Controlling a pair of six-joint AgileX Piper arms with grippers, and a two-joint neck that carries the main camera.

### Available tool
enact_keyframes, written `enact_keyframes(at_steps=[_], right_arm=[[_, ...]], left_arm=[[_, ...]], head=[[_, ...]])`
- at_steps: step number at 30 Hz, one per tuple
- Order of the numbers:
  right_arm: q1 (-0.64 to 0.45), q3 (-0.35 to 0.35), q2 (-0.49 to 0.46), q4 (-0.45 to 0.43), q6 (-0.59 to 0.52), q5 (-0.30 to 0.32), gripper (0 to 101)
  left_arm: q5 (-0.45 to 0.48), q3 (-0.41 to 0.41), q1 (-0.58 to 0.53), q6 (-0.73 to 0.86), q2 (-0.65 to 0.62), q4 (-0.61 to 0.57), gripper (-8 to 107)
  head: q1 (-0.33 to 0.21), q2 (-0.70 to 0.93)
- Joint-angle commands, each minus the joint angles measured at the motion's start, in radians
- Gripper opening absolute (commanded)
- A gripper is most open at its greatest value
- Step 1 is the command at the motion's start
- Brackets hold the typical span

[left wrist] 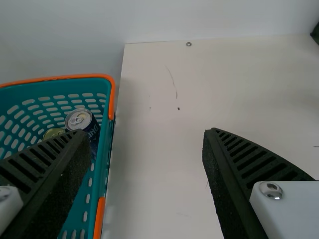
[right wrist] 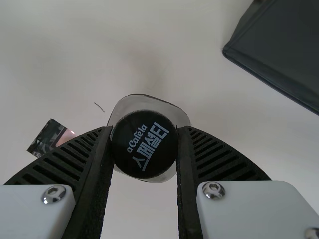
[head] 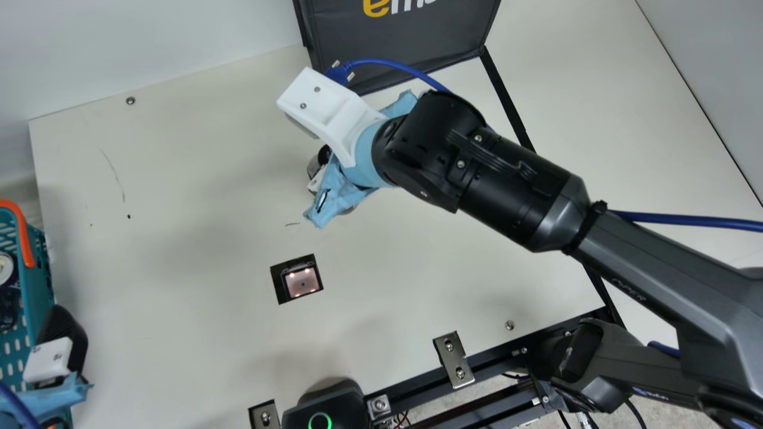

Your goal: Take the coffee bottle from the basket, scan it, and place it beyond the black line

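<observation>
Currently, your right tool [head: 338, 196] has its 2 fingers clamped on the coffee bottle [right wrist: 144, 144], with the scanner [head: 302, 282] to one side of it and the black line [head: 507, 101] to the other. Your left tool [head: 49, 362] has its 2 fingers spread apart, near the basket [left wrist: 110, 94].

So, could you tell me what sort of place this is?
Probably a robotics lab bench mocked up as a shop checkout: a scanner set into the table, a teal basket holding a drink can, and a robot gripper holding the coffee bottle.

A silver-topped can [left wrist: 79, 119] sits beside a gold-topped can [left wrist: 53, 132], a dark case [head: 405, 44] well apart.
</observation>
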Motion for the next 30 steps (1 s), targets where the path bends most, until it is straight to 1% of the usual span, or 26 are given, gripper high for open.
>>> enact_keyframes(at_steps=[1, 7, 12, 30], right_arm=[[-0.006, -0.003, 0.002, 0.002, -0.002, 0.001, 0], [-0.042, -0.010, 0.000, 0.005, -0.012, 0.011, 0], [-0.094, -0.009, -0.008, 0.007, -0.023, 0.018, 0], [-0.362, 0.026, -0.053, 0.045, -0.095, 0.036, 0]], left_arm=[[0.000, 0.000, 0.000, 0.000, 0.000, 0.000, 90], [0.000, 0.000, 0.000, 0.000, 0.000, 0.000, 90], [0.000, 0.000, 0.000, 0.000, 0.000, 0.000, 90], [0.000, 0.000, 0.000, 0.000, 0.000, 0.000, 90]], head=[[-0.027, -0.002], [-0.027, -0.002], [-0.027, -0.002], [-0.027, -0.002]])
